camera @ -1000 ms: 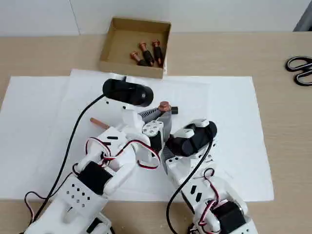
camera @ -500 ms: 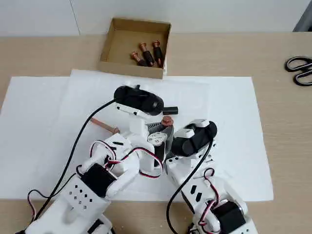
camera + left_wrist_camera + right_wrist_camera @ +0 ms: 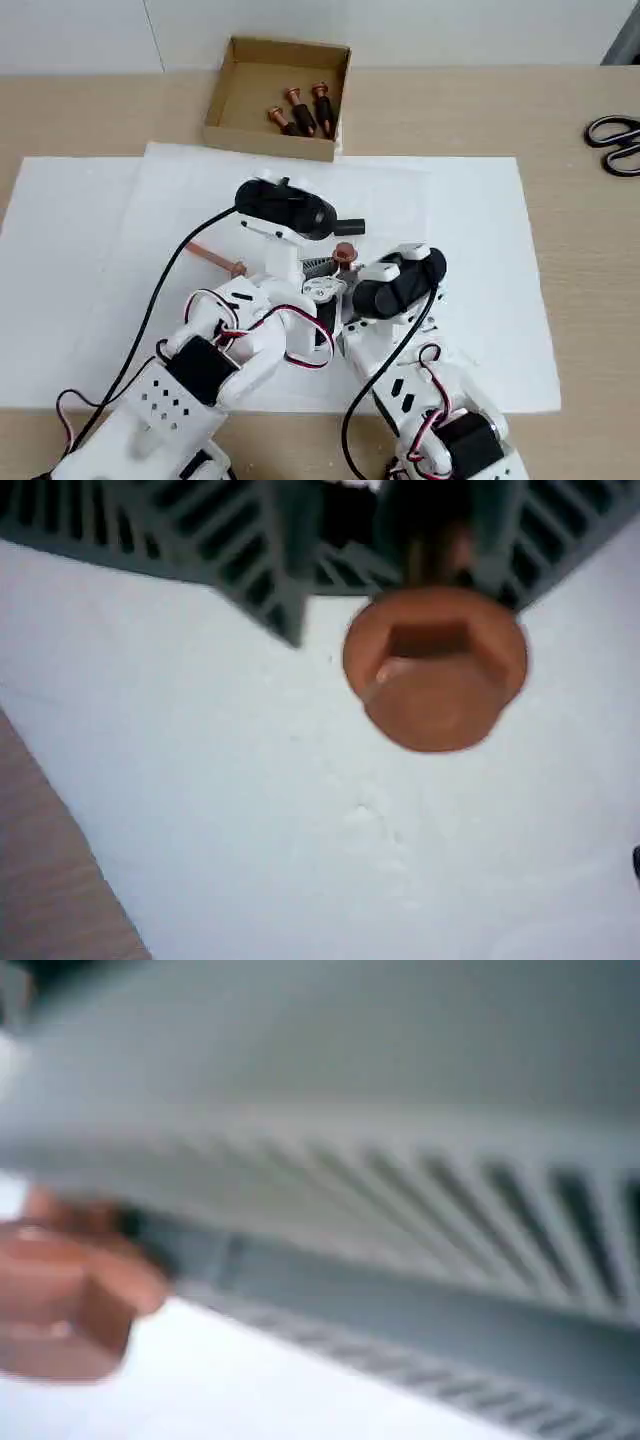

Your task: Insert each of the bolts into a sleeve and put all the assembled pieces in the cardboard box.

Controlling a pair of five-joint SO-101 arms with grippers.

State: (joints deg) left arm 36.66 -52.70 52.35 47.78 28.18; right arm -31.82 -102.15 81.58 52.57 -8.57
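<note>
My left gripper [image 3: 335,262] has opened around a copper bolt [image 3: 344,252], now held by my right gripper, in the middle of the white paper. In the left wrist view the bolt's head [image 3: 435,670] faces the camera, its shank between the grey fingers [image 3: 300,570]. A black sleeve [image 3: 351,226] lies just beyond, half hidden by the left arm's camera. A second bolt [image 3: 215,258] lies loose on the paper to the left. My right gripper [image 3: 347,303] sits close against the left one, under its own camera. The right wrist view has the bolt head [image 3: 60,1300] beside a ribbed grey finger [image 3: 400,1210].
The cardboard box [image 3: 225,100] stands at the back with three assembled pieces [image 3: 300,112] inside. Scissors [image 3: 615,142] lie at the far right on the bare table. The white paper [image 3: 470,250] has open room on its right half.
My left arm has drawn back toward the near side, carrying the bolt away from the black sleeve. The loose bolt on the left has come more into sight. The right arm has stayed put.
</note>
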